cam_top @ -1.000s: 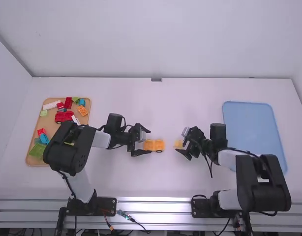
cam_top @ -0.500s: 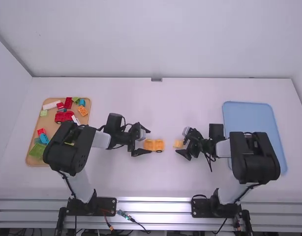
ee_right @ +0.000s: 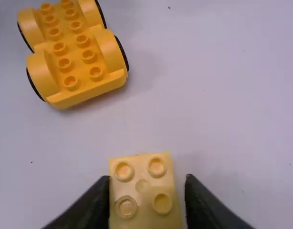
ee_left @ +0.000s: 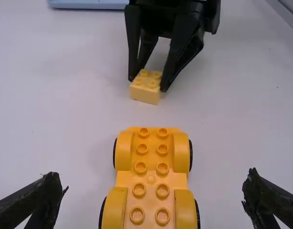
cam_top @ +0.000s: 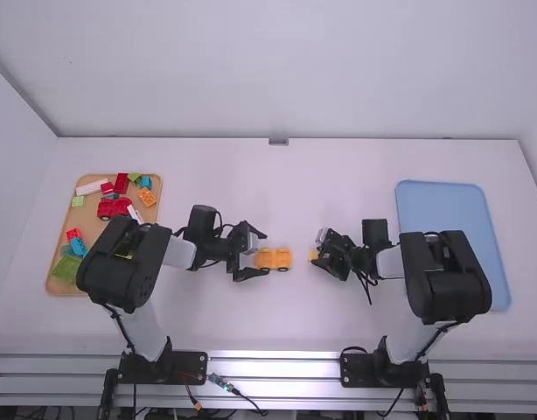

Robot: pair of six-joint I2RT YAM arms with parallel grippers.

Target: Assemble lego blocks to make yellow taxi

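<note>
One white worktop (cam_top: 277, 192) holds everything. Over it reach two arms, the left arm (cam_top: 120, 271) and the right arm (cam_top: 448, 280), each with one black hand. Two trays lie on it, one at either side: a blue tray (cam_top: 439, 194) on the right and a tan tray (cam_top: 94, 226) on the left, partly hidden by the left arm.

The left hand (cam_top: 265, 254) has its two fingers spread wide, one on each side of the yellow wheeled base (ee_left: 151, 179) and neither touching it. The right hand (cam_top: 317, 260) has its two fingers drawn in close around one pale yellow block; a thin gap shows beside one finger, so it is not clamped.

The one wheeled base sits near the middle of the worktop. It has four wheel arches and, in the right wrist view, twelve studs in two rows of six.

In the tan tray I count at least four red pieces, one of them a red wheeled base (cam_top: 115, 207), plus two blue, one orange and one long white bar (cam_top: 92, 186). Some green ones lie there too; the full number I cannot tell.

The pale yellow block (ee_right: 144, 191) has four studs and is near the wheeled base, apart from it.
</note>
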